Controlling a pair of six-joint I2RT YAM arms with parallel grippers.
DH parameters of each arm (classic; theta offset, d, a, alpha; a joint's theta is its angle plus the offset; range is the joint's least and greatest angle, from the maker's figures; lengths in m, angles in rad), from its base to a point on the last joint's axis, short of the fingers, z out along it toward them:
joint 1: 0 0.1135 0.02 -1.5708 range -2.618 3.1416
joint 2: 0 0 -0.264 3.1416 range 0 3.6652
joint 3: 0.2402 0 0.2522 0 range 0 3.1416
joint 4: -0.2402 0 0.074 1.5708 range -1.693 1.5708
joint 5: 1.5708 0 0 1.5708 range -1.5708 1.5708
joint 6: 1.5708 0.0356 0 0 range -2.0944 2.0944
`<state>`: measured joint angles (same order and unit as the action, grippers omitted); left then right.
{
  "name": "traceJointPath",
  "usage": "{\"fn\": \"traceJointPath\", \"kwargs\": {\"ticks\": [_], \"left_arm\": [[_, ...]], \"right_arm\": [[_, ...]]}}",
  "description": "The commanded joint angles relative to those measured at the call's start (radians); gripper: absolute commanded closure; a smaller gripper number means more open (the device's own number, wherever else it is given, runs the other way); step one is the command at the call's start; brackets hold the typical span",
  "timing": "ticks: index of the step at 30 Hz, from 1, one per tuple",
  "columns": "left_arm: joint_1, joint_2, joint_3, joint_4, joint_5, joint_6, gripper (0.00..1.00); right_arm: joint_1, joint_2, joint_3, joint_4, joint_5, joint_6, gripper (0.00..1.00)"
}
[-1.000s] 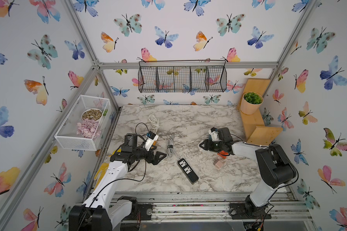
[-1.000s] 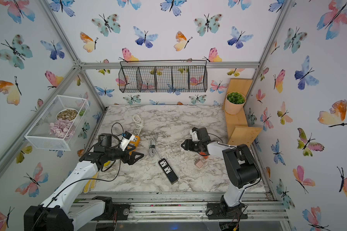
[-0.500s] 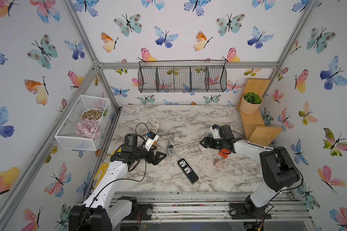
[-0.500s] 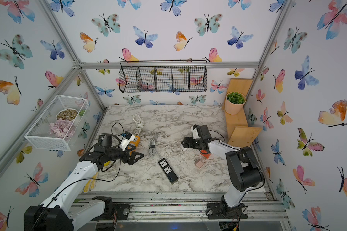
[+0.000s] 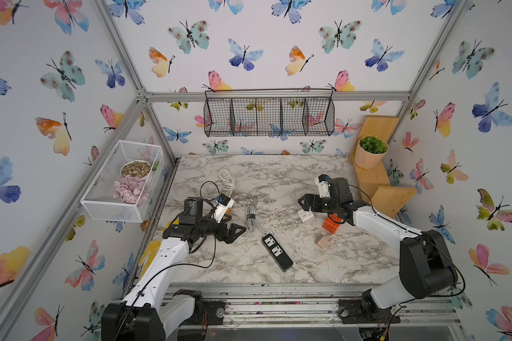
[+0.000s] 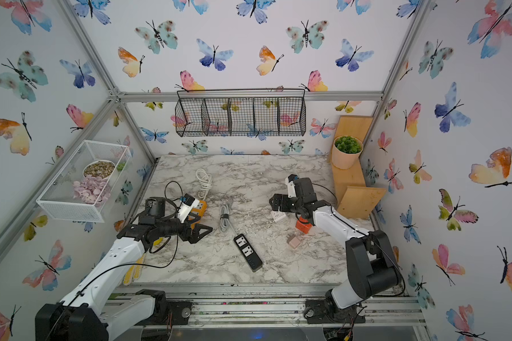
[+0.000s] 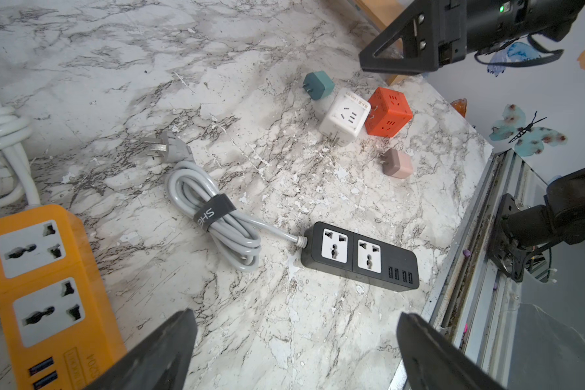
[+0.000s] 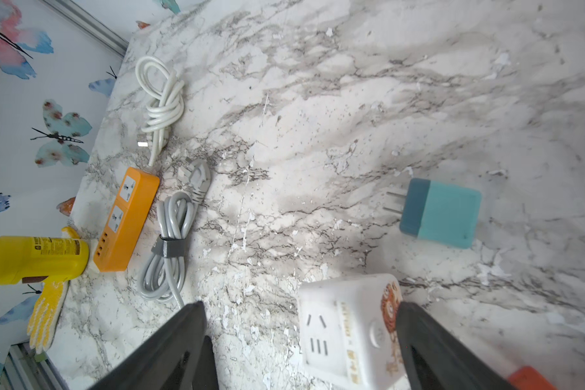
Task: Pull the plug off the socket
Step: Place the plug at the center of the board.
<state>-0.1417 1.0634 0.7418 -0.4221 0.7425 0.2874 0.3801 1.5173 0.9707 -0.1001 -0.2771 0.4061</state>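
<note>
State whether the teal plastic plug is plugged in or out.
Out: the teal plastic plug lies loose on the marble tabletop, both prongs bare.

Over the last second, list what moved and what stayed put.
The right gripper opened wide, letting go of the white cube socket, which now lies between its jaws; the right arm's elbow swung back toward its base. The left gripper, open, the black power strip, the orange cube and the pink plug stayed put.
</note>
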Motion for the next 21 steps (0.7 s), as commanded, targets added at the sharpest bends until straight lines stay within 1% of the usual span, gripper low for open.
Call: {"fn": "traceJointPath", "kwargs": {"ticks": [1,6,10,14,16,21], "left_arm": [[-0.006,-0.013,-0.013,0.012,0.017,0.004,0.02],[-0.006,-0.011,-0.003,0.004,0.0,0.006,0.02],[-0.006,-0.01,-0.002,0.008,-0.023,0.005,0.01],[-0.006,-0.001,-0.001,0.029,-0.083,0.005,0.02],[-0.006,0.002,0.015,0.016,-0.127,0.017,0.02],[-0.004,-0.019,0.007,0.07,-0.238,-0.004,0.02]], "right_arm": [[-0.004,-0.056,0.022,-0.055,0.035,-0.012,0.05],[-0.004,-0.139,0.014,-0.101,0.018,-0.012,0.05],[-0.004,-0.216,-0.032,-0.127,-0.002,-0.005,0.05],[-0.004,-0.331,-0.152,-0.103,-0.012,0.007,0.05],[-0.003,-0.386,-0.215,-0.099,0.007,0.011,0.05],[-0.003,-0.511,-0.358,-0.092,0.059,-0.013,0.02]]}}
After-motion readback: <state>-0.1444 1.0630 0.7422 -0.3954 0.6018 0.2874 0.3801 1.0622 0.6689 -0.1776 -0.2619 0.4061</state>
